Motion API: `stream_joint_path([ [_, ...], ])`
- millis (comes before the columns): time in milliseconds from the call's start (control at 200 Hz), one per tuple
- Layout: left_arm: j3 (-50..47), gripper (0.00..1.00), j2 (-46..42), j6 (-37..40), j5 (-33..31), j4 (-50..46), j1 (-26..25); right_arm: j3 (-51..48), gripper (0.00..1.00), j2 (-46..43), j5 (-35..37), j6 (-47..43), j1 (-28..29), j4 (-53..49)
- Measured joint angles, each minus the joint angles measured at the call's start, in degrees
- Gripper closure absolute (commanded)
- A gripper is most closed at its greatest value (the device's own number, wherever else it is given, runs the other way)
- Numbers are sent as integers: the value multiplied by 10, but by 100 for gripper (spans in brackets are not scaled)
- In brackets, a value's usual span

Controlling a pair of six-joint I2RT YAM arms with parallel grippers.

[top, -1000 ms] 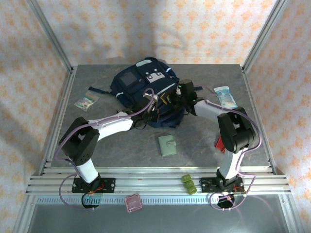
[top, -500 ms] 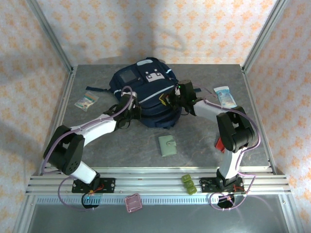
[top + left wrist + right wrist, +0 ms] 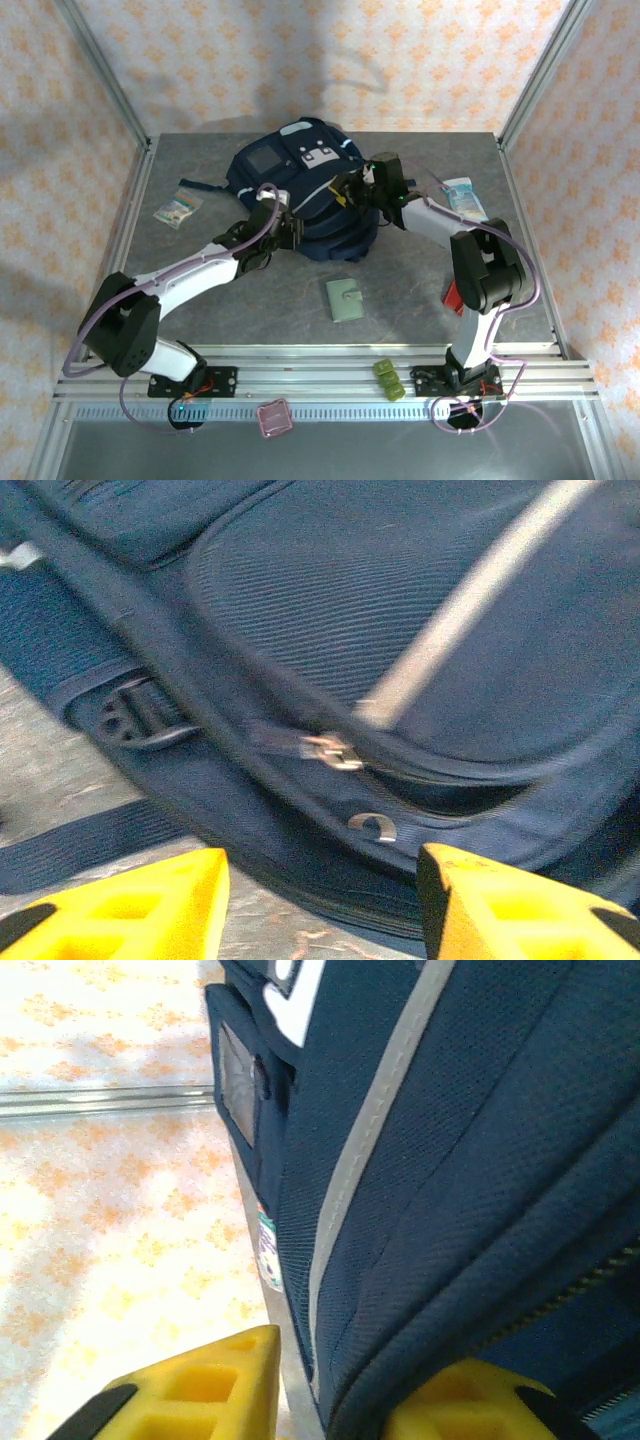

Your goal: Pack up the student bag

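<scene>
The student bag [image 3: 290, 165] lies on the far middle of the bench [image 3: 250, 300], its front pockets facing up. The left claw [image 3: 283, 222] sits at the bag's near-left edge. In the left wrist view its yellow fingers [image 3: 130, 905] stand wide apart with nothing between them, just short of the navy fabric, facing a metal zipper pull [image 3: 332, 751] and a dark strap buckle [image 3: 140, 720]. The right claw [image 3: 350, 190] is at the bag's right side, and in the right wrist view its two yellow fingers [image 3: 200, 1390] stand apart at a fold of the bag's fabric, beside a grey stripe [image 3: 385, 1110]. A green wallet [image 3: 347, 300] lies on the bench, near to the bag. A small packet [image 3: 178, 208] lies to the bag's left and a light-blue pack [image 3: 463, 198] to its right. A green block [image 3: 387, 380] and a pink square [image 3: 273, 417] rest at the near rail.
</scene>
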Motion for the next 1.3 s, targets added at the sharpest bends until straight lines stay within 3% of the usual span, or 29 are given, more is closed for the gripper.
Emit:
stream_joint_path([
  [155, 22, 43, 14, 39, 2, 9, -23, 0, 70, -9, -5, -1, 0, 1],
  [420, 103, 44, 116, 119, -39, 14, -48, 0, 70, -20, -20, 1, 1, 15],
  [511, 130, 59, 151, 141, -69, 12, -50, 0, 70, -26, -20, 1, 2, 16],
  [576, 154, 90, 174, 153, -93, 6, -50, -2, 70, -33, -20, 0, 1, 16],
  [616, 169, 100, 184, 157, -102, -2, -49, -5, 70, -38, -21, -2, 1, 16],
  [876, 234, 100, 202, 156, -104, -58, -34, -50, 67, -132, -4, -68, -2, -31],
  [1041, 243, 100, 197, 145, -75, -79, -13, -142, 60, -232, 24, -128, -18, -106],
  [1301, 263, 100, 185, 134, -41, -103, 6, -226, 57, -338, 93, -216, -23, -253],
])
